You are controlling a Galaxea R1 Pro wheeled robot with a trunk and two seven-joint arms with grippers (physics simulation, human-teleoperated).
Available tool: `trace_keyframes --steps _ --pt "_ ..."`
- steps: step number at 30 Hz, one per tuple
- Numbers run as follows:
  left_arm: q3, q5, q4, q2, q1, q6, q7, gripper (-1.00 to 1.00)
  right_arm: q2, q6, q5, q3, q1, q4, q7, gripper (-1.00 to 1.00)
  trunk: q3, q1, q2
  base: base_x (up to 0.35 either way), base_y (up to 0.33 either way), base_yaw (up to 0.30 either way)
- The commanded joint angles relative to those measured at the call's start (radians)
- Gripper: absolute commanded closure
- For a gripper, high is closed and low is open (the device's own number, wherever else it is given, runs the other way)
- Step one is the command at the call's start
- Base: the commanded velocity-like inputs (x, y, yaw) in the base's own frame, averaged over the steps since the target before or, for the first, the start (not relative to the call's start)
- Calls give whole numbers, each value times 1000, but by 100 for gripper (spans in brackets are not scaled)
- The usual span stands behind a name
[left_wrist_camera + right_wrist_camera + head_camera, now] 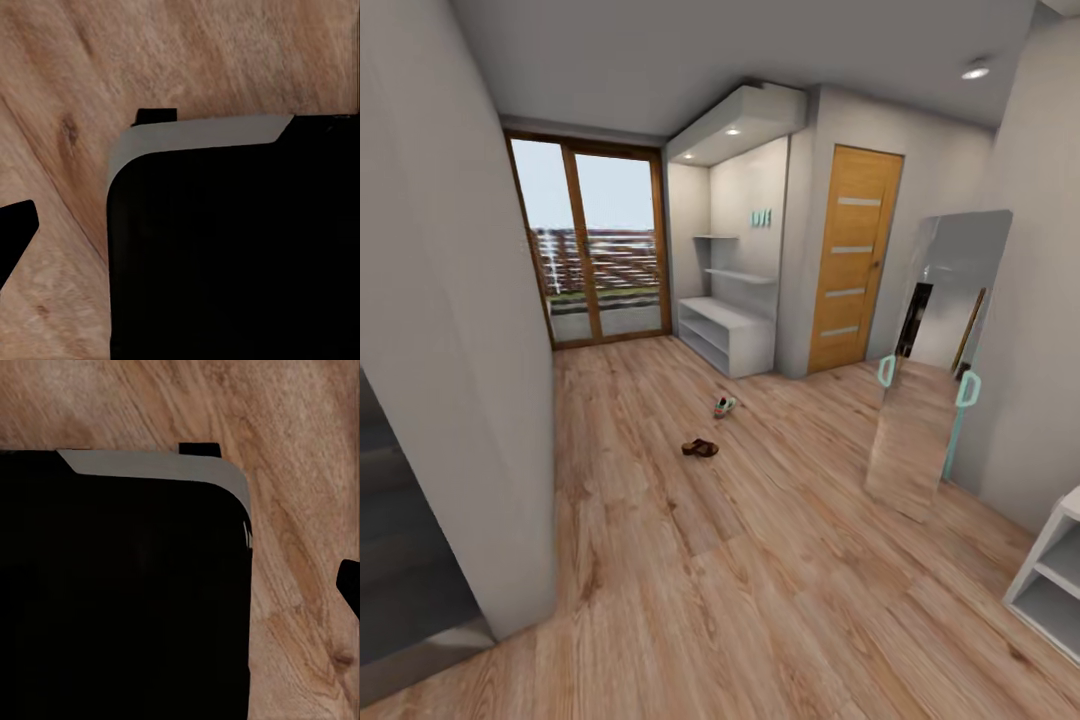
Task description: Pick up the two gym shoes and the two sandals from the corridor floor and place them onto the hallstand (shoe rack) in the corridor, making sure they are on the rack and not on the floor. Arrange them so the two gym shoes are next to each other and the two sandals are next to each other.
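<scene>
Though gym shoes [725, 405], sandals [700, 448] distant, small, tool states cannot be told.

Both wrists aimed downward over dark robot base [225, 255]

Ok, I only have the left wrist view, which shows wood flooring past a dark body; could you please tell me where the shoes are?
Observer: In the head view the sandals lie on the corridor floor, ahead near the middle of the room.
Operator: And the sneakers?
Observer: The gym shoes show as one small white-and-green shape just beyond the sandals, apart from them; too small to tell whether both are there.
Operator: Where is the rack?
Observer: The hallstand stands farther back in an alcove, left of a wooden door.
</scene>
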Motion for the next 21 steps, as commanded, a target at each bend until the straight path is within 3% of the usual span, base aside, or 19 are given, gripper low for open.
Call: trace_keyframes --steps 1,10,11,16,21 --pt "0 -1 -5 0 0 -3 0 -100 0 0 0 -1 0 -1 0 -100 -1 1 0 325 -113 0" --pt "-1 -2 -56 2 -1 -3 0 -100 0 -2 1 1 0 -2 1 -100 -1 1 0 298 -196 0" --pt "-1 -2 -464 2 -1 -5 0 -100 0 -1 1 1 0 -2 0 -100 -1 1 0 307 -211 0" --pt "-1 1 -531 1 -6 -11 0 -100 0 -1 3 2 0 -2 0 -100 -1 1 0 327 -173 0" --pt "0 5 -538 0 -9 -35 0 -100 0 -2 4 2 0 -3 0 -100 -1 1 0 342 -112 0"
